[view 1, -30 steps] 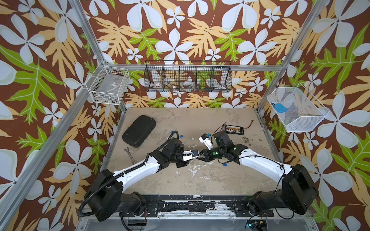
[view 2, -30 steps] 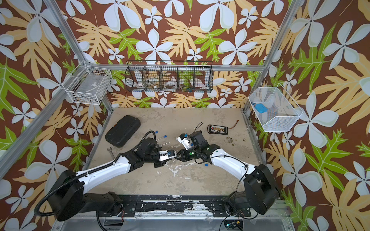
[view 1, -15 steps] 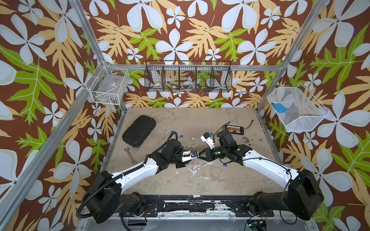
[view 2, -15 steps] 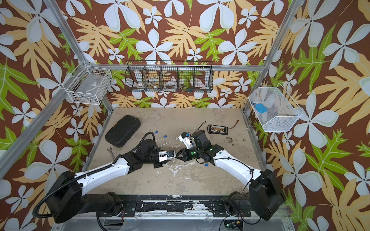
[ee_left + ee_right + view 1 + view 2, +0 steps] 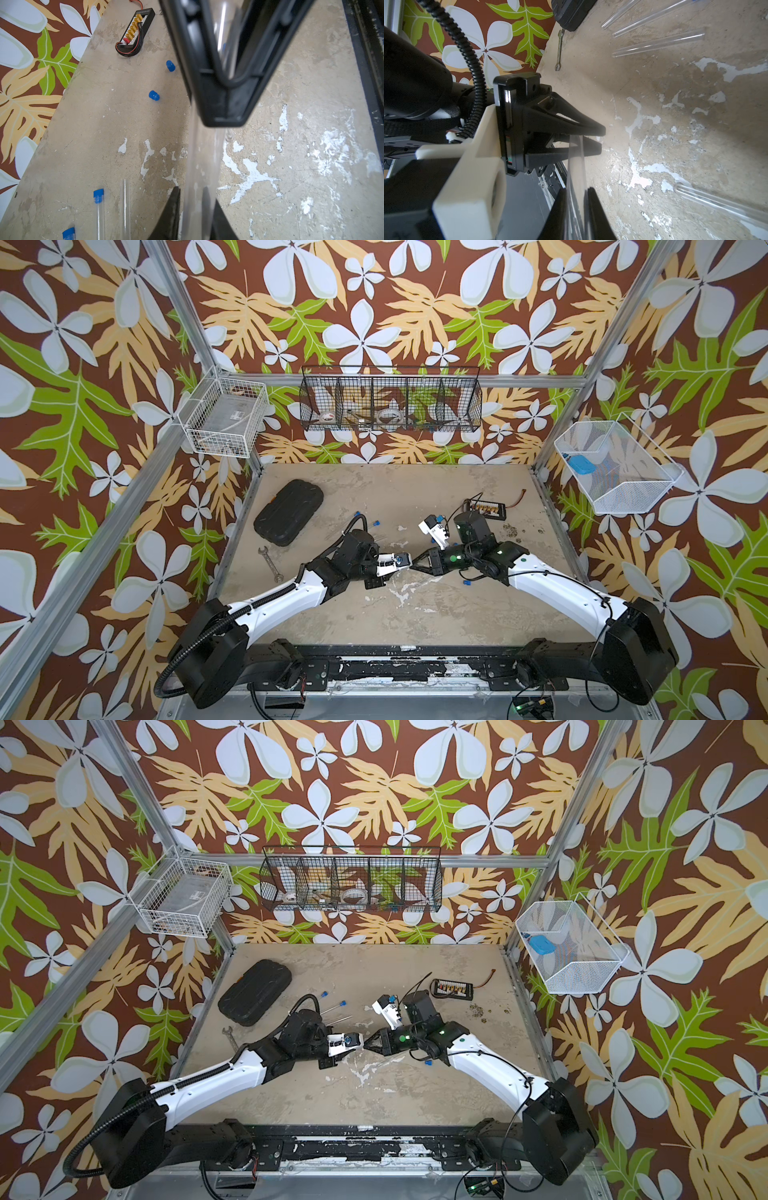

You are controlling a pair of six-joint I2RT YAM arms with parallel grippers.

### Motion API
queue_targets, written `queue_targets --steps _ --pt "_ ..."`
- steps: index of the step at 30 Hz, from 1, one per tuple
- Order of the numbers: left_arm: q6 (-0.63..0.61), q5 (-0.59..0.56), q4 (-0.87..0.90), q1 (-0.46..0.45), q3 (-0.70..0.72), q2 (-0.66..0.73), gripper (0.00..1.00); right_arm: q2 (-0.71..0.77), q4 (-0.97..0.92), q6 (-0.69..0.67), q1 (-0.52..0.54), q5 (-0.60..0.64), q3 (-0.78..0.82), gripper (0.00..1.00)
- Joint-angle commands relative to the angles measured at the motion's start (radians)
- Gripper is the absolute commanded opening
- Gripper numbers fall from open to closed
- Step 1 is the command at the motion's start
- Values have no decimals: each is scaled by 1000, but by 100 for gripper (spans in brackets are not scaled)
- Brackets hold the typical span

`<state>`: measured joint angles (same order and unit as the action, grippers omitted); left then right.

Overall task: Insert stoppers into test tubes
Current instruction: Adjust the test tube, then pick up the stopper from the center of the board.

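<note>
Currently the left gripper (image 5: 601, 142) and right gripper (image 5: 226, 118) jaws are both clamped on one test tube (image 5: 200, 162), which is thin, clear and nearly invisible, spanning between them over mid-bench (image 5: 415, 614). Three stubby blue stoppers (image 5: 154, 95) lie loose on the bench. Two capped tubes (image 5: 98, 212) and one open tube (image 5: 125, 207) lie nearby.

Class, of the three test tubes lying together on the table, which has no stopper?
The tube nearest the left gripper: its mouth is bare; both others carry blue stoppers.
</note>
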<state>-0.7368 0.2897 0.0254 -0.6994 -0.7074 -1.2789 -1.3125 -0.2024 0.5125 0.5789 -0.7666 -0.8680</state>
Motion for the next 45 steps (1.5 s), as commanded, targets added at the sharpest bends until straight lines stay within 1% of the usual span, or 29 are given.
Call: queue_targets --steps 1,4,6,8,13,16,18,20,22,25,26,27,28,30,32,34,36,37,38,39,41,43,45 --pt "-10 9 -15 1 0 6 19 -5 18 4 1 -5 -2 17" --pt "-12 14 -12 0 0 7 14 -10 21 8 1 -5 -5 18" --pt "-15 16 -10 0 -1 10 11 -11 24 10 1 -4 -7 22" --pt "-16 19 -11 0 0 12 6 -9 23 13 1 -3 -11 29" --pt "-14 23 -10 0 -1 16 1 31 42 23 -35 12 -12 49" --pt "-9 11 -10 1 -4 16 0 79 19 -8 -95 49 -14 52" --pt "-1 -1 -13 1 -6 15 0 104 -38 -66 -146 101 -29 52" --pt "7 -20 -15 0 -9 13 0 127 -112 -152 -190 198 -41 51" --pt "15 -37 -15 0 -12 10 0 146 -192 -275 -200 368 -60 50" --pt "22 -58 -10 0 -16 4 0 175 -238 -421 -198 606 -76 49" --pt "22 -59 -6 0 -18 1 0 188 -230 -447 -199 649 -80 48" --pt "23 -62 3 0 -22 -3 0 199 -218 -480 -201 667 -84 49" --pt "26 -64 12 0 -27 -9 0 209 -204 -504 -200 723 -85 49" --pt "29 -67 33 1 -40 -21 0 213 -179 -612 -201 785 -83 50" --pt "28 -69 49 1 -48 -33 0 207 -186 -789 -201 803 -88 52" --pt "38 -64 68 0 -63 -50 0 202 -267 -1072 -200 742 -92 53" --pt "49 -52 95 1 -82 -68 0 219 -290 -1281 -207 727 -59 52" --pt "59 -48 100 0 -85 -72 0 223 -300 -1408 -234 679 -38 53" --pt "61 -40 99 0 -82 -78 0 221 -312 -1506 -262 623 -20 53" --pt "56 -23 95 0 -77 -80 0 211 -298 -1559 -297 594 -1 52" --pt "66 6 79 0 -74 -89 0 165 -322 -1585 -335 586 -6 51" --pt "83 34 90 0 -89 -101 0 142 -383 -1625 -339 607 11 53" --pt "85 38 99 1 -100 -110 0 156 -365 -1630 -338 597 58 54"
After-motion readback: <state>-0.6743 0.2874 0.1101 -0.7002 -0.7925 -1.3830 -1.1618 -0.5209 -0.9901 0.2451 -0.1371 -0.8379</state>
